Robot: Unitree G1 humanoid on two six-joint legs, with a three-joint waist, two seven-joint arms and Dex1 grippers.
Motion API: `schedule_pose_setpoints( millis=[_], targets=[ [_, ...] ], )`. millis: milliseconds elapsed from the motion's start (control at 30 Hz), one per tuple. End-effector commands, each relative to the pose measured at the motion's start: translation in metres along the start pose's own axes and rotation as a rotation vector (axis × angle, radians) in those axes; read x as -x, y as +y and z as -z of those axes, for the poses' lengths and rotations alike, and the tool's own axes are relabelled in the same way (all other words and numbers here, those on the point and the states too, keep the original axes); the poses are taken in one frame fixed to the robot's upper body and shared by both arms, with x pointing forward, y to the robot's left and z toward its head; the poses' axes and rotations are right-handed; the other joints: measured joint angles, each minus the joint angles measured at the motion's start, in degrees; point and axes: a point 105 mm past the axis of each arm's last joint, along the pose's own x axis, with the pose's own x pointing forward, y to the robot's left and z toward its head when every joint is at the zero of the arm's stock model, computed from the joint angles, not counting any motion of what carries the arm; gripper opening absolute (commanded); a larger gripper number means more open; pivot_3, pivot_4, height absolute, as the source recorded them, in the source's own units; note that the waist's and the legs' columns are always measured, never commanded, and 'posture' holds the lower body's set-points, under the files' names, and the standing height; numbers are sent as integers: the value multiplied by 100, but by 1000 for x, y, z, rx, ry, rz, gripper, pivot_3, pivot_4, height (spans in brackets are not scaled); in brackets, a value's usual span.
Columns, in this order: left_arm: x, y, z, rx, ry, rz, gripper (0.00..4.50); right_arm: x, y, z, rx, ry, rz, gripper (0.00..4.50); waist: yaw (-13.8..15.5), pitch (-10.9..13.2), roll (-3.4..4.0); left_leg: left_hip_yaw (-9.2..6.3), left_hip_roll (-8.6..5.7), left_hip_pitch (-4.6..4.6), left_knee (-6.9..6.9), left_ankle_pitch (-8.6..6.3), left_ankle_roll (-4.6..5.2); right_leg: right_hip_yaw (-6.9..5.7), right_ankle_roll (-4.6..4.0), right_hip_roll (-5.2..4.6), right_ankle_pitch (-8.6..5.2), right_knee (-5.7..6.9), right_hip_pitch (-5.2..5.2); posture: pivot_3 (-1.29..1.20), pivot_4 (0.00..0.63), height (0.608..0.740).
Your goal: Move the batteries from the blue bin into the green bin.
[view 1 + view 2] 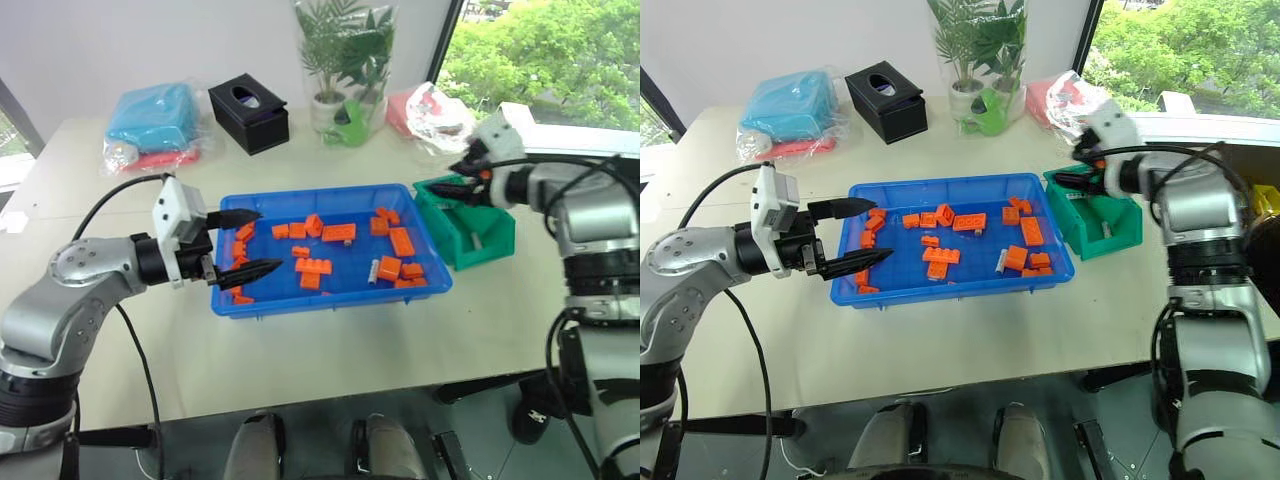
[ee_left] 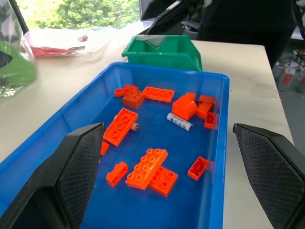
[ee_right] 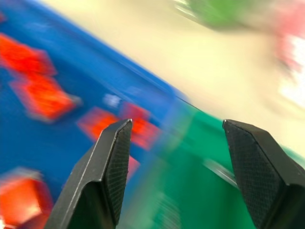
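1. Batteries: one silver-grey battery [image 2: 179, 122] lies in the blue bin [image 1: 330, 300] toward its right end, among the orange blocks [image 1: 313, 268]. A second pale cylinder end [image 2: 136, 127] touches a long block; I judge it another battery.
2. Two small grey cylinders lie inside the green bin [image 1: 470, 235], probably batteries already delivered.
3. The green bin stands just beside the blue bin's right end, touching it. That keeps the carry short.
4. Right gripper [image 1: 462, 184] hovers over the green bin's far left corner. Its fingers are spread and pinch nothing. This fits a drop just made, as a judgement.
5. Left gripper [image 1: 248, 243] sits at the blue bin's left end, over the rim. Its fingers are spread wide and hold nothing. It is likely waiting, or steadying the bin.
6. The left wrist view gives the battery's label and exact lie, which the head views barely resolve.
7. The right wrist view confirms the empty gap between its fingers [image 3: 112, 157], over the blue and green rims.
8. On the far side of the desk [image 1: 330, 360] stand a black box [image 1: 248, 112] and a potted plant [image 1: 345, 60], unused.
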Motion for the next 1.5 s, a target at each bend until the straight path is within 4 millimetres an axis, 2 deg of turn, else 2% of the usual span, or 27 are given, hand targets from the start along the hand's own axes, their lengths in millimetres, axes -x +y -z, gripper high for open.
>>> schedule_pose_setpoints(
  millis=[33,200,400,733,967,1067,1133,1333,1400,1500],
  targets=[
    [3,-3,-10,-43,-26,-13,4500,-16,20,-1,77,-33,-72,3086,38,2,2,0,-1,0,3,0,0,0,0,-2,0,0,1,0,150,657],
    [7,-1,-14,-54,-24,-36,4500,-49,36,9,120,-24,-166,3086,127,2,0,1,-4,-2,12,0,0,0,-8,-2,-4,-10,5,0,150,657],
    [11,-3,-16,-60,-17,-48,4500,-74,41,12,174,-12,-218,3086,115,3,2,3,-3,-2,11,1,0,0,-1,-1,0,0,1,0,150,657],
    [14,-5,-17,-66,-2,-56,4500,-89,39,31,219,70,-262,3086,111,3,3,1,-3,-2,12,1,0,0,-1,0,0,6,1,0,150,657],
    [13,-4,-19,-70,-2,-62,4500,-96,37,28,204,61,-237,3086,56,3,3,1,-3,-2,11,2,-1,1,-1,1,0,13,-1,0,150,657],
    [13,-3,-19,-72,-4,-63,4500,-98,38,23,187,37,-234,2268,56,2,2,1,-3,-2,11,2,-1,0,-1,0,0,16,-1,0,150,657],
    [13,-2,-20,-73,-5,-65,4500,-98,40,19,175,22,-246,1255,52,2,1,1,-3,-2,12,2,-2,0,-1,0,0,15,-1,0,150,657],
    [13,-1,-20,-75,-7,-71,4500,-98,53,12,187,-5,-304,1155,0,2,2,-1,-3,-2,11,2,-1,0,0,1,0,16,0,0,150,657],
    [13,0,-20,-74,-7,-71,4500,-101,60,3,188,-33,-314,1155,-11,2,1,-1,-3,-2,9,2,-1,1,0,1,1,18,0,0,150,657],
    [12,1,-19,-75,-9,-71,4500,-113,84,-14,191,-83,-357,1155,-24,2,1,-1,-2,-2,6,2,-2,0,0,2,1,21,2,0,150,657]
  ],
)
